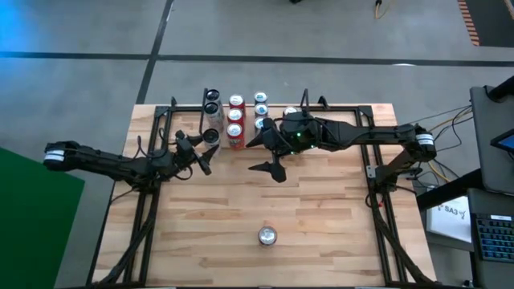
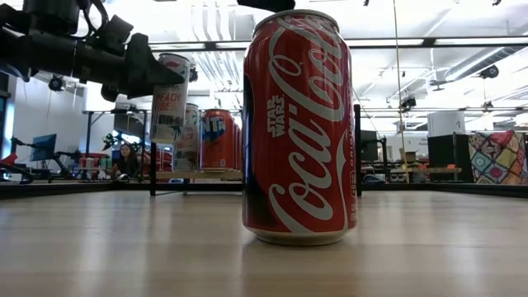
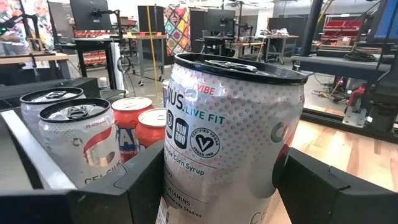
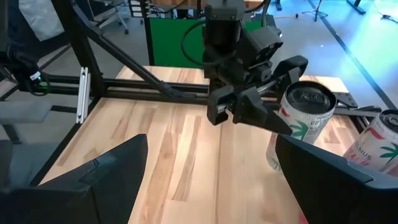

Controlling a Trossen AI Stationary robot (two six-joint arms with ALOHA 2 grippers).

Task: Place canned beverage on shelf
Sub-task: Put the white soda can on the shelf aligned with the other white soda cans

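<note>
The high view looks straight down on the whole desk (image 1: 265,201). The low view sits at desk height, very near a red can (image 2: 299,128), facing the room beyond. Each wrist view looks forward past its own fingers; the left is close against a silver can (image 3: 230,137), which the right wrist view shares.

The bench (image 1: 265,201) is pale planked wood with a smooth, faintly satin finish. A glossy red metal Coca-Cola can (image 2: 299,128) stands on it, and the silver Celsius can (image 3: 233,143) shows a finely dotted, semi-matt skin. The left gripper (image 3: 217,186) has matt black plastic fingers (image 3: 137,186); the shelf (image 1: 210,108) is thin black metal rod.
</note>
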